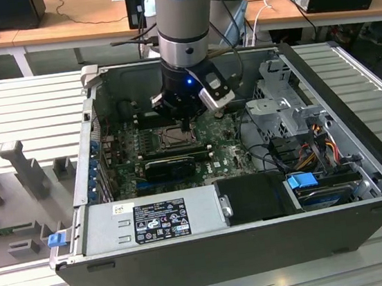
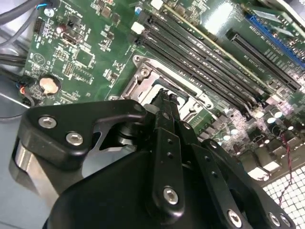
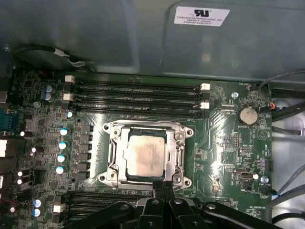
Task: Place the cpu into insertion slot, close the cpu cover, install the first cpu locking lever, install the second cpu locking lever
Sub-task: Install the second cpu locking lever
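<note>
The cpu (image 3: 145,155), a small silver-grey square, lies flat in the insertion slot (image 1: 174,137) on the green motherboard. The cpu cover (image 3: 180,151), a silvery metal frame, lies down around the chip's edges, and its corner is visible in the second wrist view (image 2: 143,76). My gripper (image 3: 163,187) hangs just above one edge of the socket with its two black fingers pressed together and nothing between them. In the exterior view the gripper (image 1: 187,124) points straight down over the socket inside the open computer case. Whether the locking levers are latched is unclear.
Long black memory slots (image 3: 138,93) run beside the socket. A grey power supply box (image 1: 155,220) lines the case's near wall. A metal drive cage (image 1: 280,104) and loose cables (image 1: 317,145) sit at the exterior view's right. A black card (image 1: 169,166) lies near the socket.
</note>
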Available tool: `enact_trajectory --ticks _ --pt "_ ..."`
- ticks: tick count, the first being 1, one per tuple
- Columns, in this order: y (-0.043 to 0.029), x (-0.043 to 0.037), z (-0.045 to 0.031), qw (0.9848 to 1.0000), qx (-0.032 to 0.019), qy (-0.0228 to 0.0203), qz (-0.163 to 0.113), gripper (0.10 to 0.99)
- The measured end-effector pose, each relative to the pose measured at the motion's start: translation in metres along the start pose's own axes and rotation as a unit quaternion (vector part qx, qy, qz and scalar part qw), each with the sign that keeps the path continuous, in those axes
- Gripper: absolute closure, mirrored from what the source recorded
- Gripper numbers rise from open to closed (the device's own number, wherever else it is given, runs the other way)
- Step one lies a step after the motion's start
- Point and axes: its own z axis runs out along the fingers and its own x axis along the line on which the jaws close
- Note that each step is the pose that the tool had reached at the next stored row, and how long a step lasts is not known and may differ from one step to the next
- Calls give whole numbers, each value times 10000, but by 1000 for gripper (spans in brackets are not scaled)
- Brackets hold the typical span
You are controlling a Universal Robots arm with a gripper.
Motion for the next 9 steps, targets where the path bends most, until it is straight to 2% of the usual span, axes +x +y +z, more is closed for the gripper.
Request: enact_trajectory --ticks 4,9 --pt "-92 5 25 10000 -30 0 -8 980" --pt "-136 7 29 10000 -51 0 -13 980"
